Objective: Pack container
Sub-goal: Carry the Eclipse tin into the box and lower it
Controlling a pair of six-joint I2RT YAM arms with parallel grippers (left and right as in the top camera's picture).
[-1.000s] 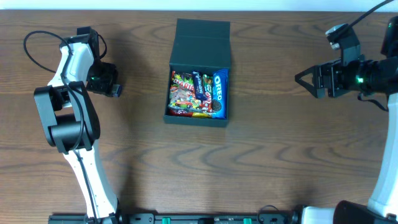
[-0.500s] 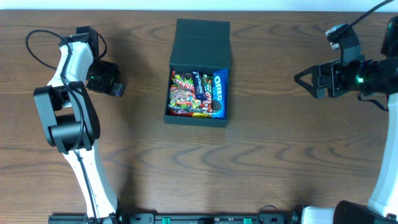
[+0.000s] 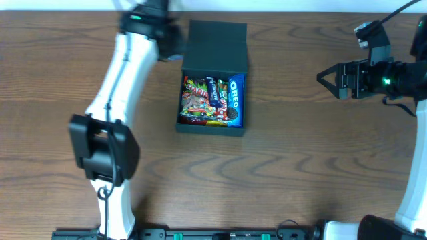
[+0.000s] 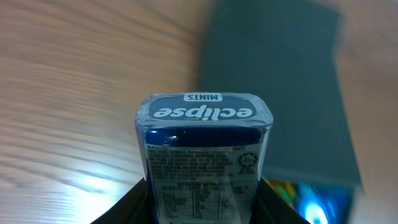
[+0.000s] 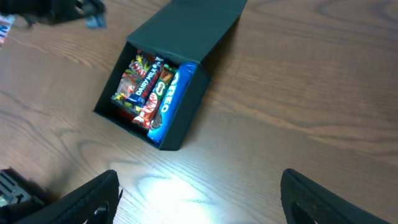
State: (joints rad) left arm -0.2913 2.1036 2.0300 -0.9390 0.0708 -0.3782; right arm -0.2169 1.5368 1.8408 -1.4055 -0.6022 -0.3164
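The left arm has swung up from the table's left side, bringing the left gripper (image 3: 167, 39) just beside the container's (image 3: 210, 129) open lid (image 3: 218, 45); its jaws clamp an Eclipse mints tin (image 4: 203, 149); the container sits mid-table, holding snack packets (image 3: 212, 100); the right gripper (image 3: 328, 79) hangs wide open, empty, well apart

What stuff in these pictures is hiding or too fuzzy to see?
- Overhead: the left gripper is a dark blur, so what it holds cannot be seen there.
- Left wrist: the Eclipse mints pack fills the lower middle of the view. Its small print is too tiny to read. The container behind it is blurred, and its inside is mostly cut off by the bottom edge.
- Right wrist: any snacks under the top layer are covered by those above.
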